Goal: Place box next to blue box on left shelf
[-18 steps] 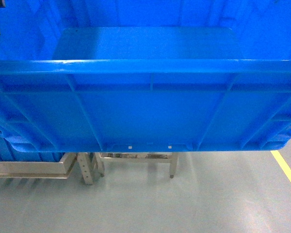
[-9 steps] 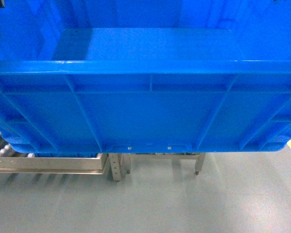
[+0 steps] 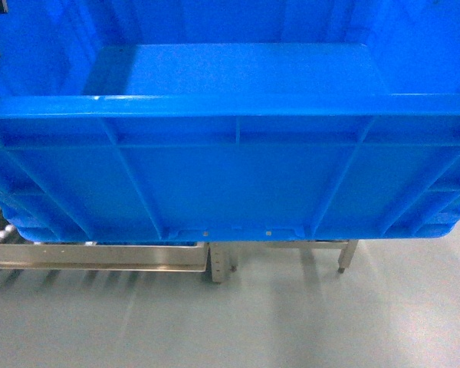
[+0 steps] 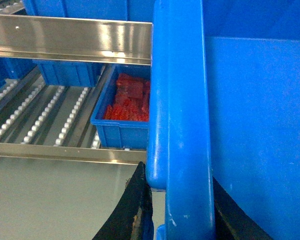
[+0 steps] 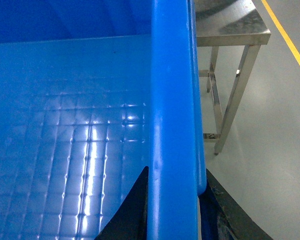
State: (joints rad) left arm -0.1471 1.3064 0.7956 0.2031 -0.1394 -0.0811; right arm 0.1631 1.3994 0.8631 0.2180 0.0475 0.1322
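Observation:
The large blue box (image 3: 230, 176) fills the head view, held up off the floor, its inside empty. In the left wrist view my left gripper (image 4: 179, 200) is shut on the box's left rim (image 4: 182, 100), one black finger (image 4: 137, 200) on each side. The right wrist view shows my right gripper (image 5: 176, 200) shut on the right rim (image 5: 172, 100) in the same way. Past the left rim a smaller blue box (image 4: 121, 131) holding red parts sits on the roller shelf (image 4: 40, 117). Only small parts of the grippers show at the edges of the head view.
A steel shelf rail (image 4: 70, 37) crosses above the rollers, with more blue bins (image 4: 65, 72) behind it. A steel table (image 5: 232, 25) and a yellow floor line (image 5: 290, 45) lie to the right. Metal frame legs (image 3: 218, 267) and grey floor (image 3: 230, 330) show under the box.
In the head view the metal frame and legs under the box have slid to the right, the yellow line has almost left the view, and rollers have appeared at the left. The grip on the box is unchanged.

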